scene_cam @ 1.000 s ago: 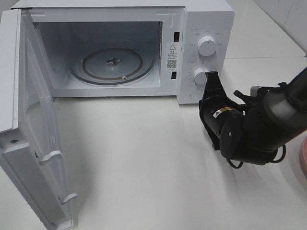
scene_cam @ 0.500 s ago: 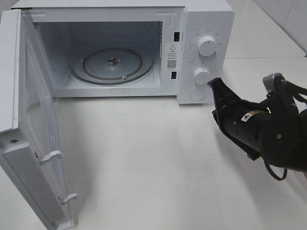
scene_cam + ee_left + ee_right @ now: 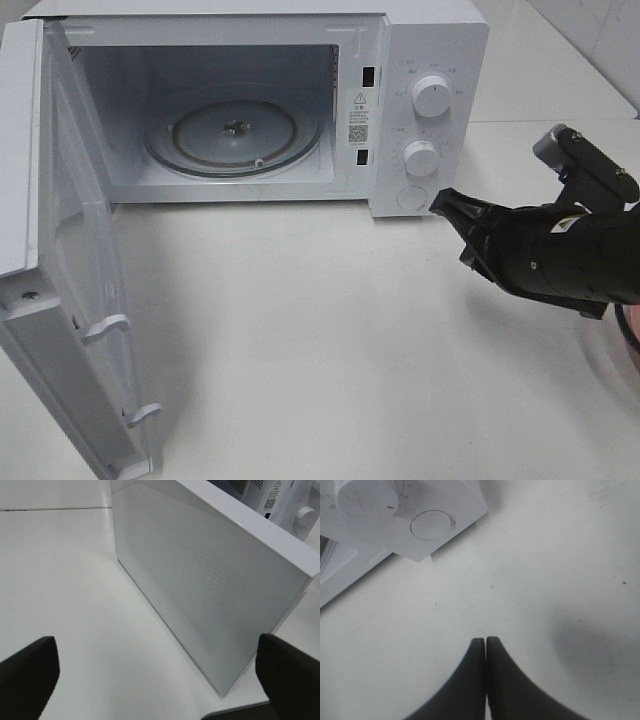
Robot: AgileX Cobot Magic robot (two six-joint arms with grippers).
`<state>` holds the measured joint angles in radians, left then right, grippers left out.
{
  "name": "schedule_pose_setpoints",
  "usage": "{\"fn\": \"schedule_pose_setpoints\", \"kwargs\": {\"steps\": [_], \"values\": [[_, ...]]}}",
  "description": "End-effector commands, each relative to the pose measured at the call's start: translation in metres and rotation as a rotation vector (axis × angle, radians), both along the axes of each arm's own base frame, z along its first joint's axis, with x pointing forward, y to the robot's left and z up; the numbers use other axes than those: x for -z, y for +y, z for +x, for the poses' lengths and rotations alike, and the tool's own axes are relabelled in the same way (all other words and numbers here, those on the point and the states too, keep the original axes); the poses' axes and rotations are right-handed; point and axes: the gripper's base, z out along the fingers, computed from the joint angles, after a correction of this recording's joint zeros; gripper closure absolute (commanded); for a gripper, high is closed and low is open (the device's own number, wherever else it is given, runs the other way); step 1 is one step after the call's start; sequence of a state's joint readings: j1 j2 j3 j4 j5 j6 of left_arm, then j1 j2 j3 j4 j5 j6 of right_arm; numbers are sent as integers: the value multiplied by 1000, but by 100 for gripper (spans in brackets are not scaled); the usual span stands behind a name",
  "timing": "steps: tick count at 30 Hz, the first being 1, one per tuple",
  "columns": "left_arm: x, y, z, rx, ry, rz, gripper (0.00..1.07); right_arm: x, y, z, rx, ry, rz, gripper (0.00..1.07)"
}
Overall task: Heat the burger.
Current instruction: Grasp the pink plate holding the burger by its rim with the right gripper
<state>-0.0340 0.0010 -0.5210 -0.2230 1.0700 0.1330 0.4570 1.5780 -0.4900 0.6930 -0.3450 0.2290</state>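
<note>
Our right end effector (image 3: 441, 200) is pressed together, just in front of the microwave (image 3: 445, 40) by its dials. Our left end effector (image 3: 156, 640) stands spread beside the microwave's open door (image 3: 200, 575). We cannot see the burger

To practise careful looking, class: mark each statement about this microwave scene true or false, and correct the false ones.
1. The microwave door stands open. True.
2. Food lies on the turntable. False: the turntable is bare.
3. The right gripper is shut. True.
4. The left gripper grips the door. False: its jaws stand wide open, holding nothing.
</note>
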Motion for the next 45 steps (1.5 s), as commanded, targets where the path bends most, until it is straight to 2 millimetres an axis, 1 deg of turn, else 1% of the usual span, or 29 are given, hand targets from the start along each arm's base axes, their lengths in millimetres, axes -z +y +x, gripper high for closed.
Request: {"fn": "schedule_pose_setpoints", "kwargs": {"steps": [1,5,7,11,13,16,18,19,20,24,26,29,31,34,36,37,38,39,40,41,42,43,45], "values": [[1,0,0,-1,7,-3,7,-5,-11,-3,-97,44,-65,107],[1,0,0,-1,7,-3,7,-6,-19,-6,-156,81,-99,107],[1,0,0,-1,7,-3,7,-6,-26,-8,-216,123,-128,106],[1,0,0,-1,7,-3,7,-5,-32,-11,-272,163,-147,106],[1,0,0,-1,7,-3,7,-5,-41,-17,-351,223,-175,106],[1,0,0,-1,7,-3,7,-6,-43,-18,-378,239,-186,106],[1,0,0,-1,7,-3,7,-11,-46,-18,-466,296,-217,105],[1,0,0,-1,7,-3,7,-11,-46,-18,-466,296,-217,105],[1,0,0,-1,7,-3,7,-15,-47,-17,-534,331,-255,104],[1,0,0,-1,7,-3,7,-22,-48,-13,-592,354,-298,103],[1,0,0,-1,7,-3,7,-32,-50,-11,-679,416,-361,102],[1,0,0,-1,7,-3,7,-34,-51,-10,-691,433,-373,102],[1,0,0,-1,7,-3,7,-41,-54,-9,-719,489,-419,100],[1,0,0,-1,7,-3,7,-47,-59,-6,-699,519,-465,98],[1,0,0,-1,7,-3,7,-47,-59,-6,-689,523,-469,97],[1,0,0,-1,7,-3,7,-47,-60,-5,-677,526,-476,90],[1,0,0,-1,7,-3,7,-47,-60,-5,-677,526,-476,90],[1,0,0,-1,7,-3,7,-47,-60,-6,-675,532,-475,85],[1,0,0,-1,7,-3,7,-47,-61,-6,-678,535,-481,71],[1,0,0,-1,7,-3,7,-47,-61,-6,-678,535,-481,71],[1,0,0,-1,7,-3,7,-47,-62,-6,-685,540,-500,62],[1,0,0,-1,7,-3,7,-47,-62,-6,-685,540,-500,62],[1,0,0,-1,7,-3,7,-47,-64,-5,-677,542,-521,23]]}}
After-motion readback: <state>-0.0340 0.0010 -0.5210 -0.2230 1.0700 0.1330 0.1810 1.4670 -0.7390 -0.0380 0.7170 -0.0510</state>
